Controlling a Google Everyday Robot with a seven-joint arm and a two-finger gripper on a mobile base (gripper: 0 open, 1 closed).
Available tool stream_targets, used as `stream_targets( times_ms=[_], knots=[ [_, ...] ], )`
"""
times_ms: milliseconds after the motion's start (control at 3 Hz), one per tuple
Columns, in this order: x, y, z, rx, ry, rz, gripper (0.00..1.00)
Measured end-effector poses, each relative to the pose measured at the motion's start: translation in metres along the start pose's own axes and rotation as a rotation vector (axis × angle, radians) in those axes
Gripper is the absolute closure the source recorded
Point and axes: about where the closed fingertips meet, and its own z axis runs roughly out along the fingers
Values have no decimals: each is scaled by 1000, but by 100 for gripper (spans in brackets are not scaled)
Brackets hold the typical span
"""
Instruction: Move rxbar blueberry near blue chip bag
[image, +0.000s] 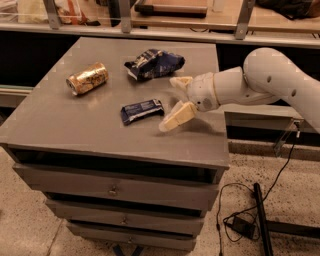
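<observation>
A: gripper, where?
B: gripper sits low over the right-centre of the grey cabinet top; it reaches in from the right on the white arm; wrist points left.
A: jaws?
B: spread wide; 2 tan fingers, 1 toward the back of the top, 1 toward the front edge; nothing pinched, only bare top between them.
A: rxbar blueberry?
B: rxbar blueberry lies flat about mid-top; long side runs left-right with a slight tilt; pale lettering faces up; its right end is just beside the front finger, a little left of the gap; cannot tell for sure whether they touch, they look apart.
A: blue chip bag?
B: blue chip bag is crumpled, toward the back of the top; it lies behind the bar with bare top between the 2; its right end is near the back finger.
A: rest?
B: 1 gold can on its side, left of the bag and back-left of the bar, well apart from the gripper; 3 drawer fronts below the top; black cable on the speckled floor at right of the cabinet.
</observation>
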Motion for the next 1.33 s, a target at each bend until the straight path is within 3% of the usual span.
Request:
stream_targets(
  times_ms=[333,667,1000,1333],
  knots=[
    [8,-2,7,-8,15,31,0],
    [16,-1,12,-24,37,86,18],
    [21,-1,16,-43,49,128,42],
    [13,-2,12,-43,49,128,74]
  ],
)
